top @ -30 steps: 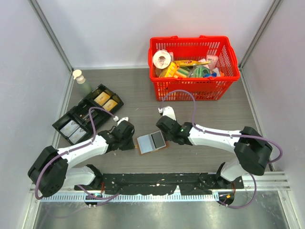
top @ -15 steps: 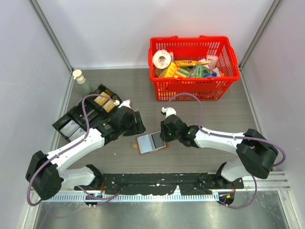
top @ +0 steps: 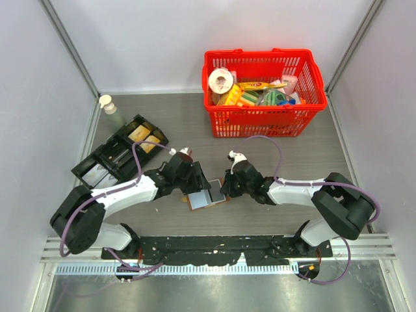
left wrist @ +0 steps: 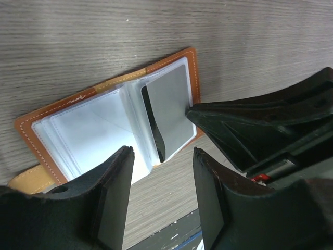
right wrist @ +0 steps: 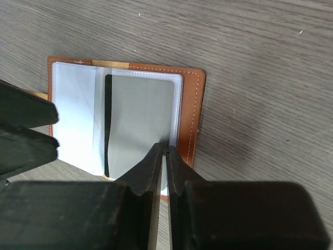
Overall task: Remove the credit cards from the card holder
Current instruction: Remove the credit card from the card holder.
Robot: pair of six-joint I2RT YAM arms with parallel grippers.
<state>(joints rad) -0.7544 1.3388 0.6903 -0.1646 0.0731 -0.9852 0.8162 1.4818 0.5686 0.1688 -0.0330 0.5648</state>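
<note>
Brown leather bifold card holder [top: 207, 195], pale inside with clear sleeves, lies spread open on the grey wood-grain tabletop [top: 188, 123] between the two arms. A flat grey card [right wrist: 140, 120] shows in its right-hand sleeve. Within the last second the left claw [left wrist: 161, 153] opened up, swung off toward the black compartmented tray [top: 117, 156] and came back. It now hangs about half open over the holder's left half, holding nothing. The right claw [right wrist: 164, 150] meanwhile slid in closer and narrowed to a thin slit, its tips on the edge of the card's sleeve. Whether the card itself is pinched I cannot tell. As I judge it, the pull-out is only starting and no card is out yet. Nothing pins the holder, so it may drag along.
</note>
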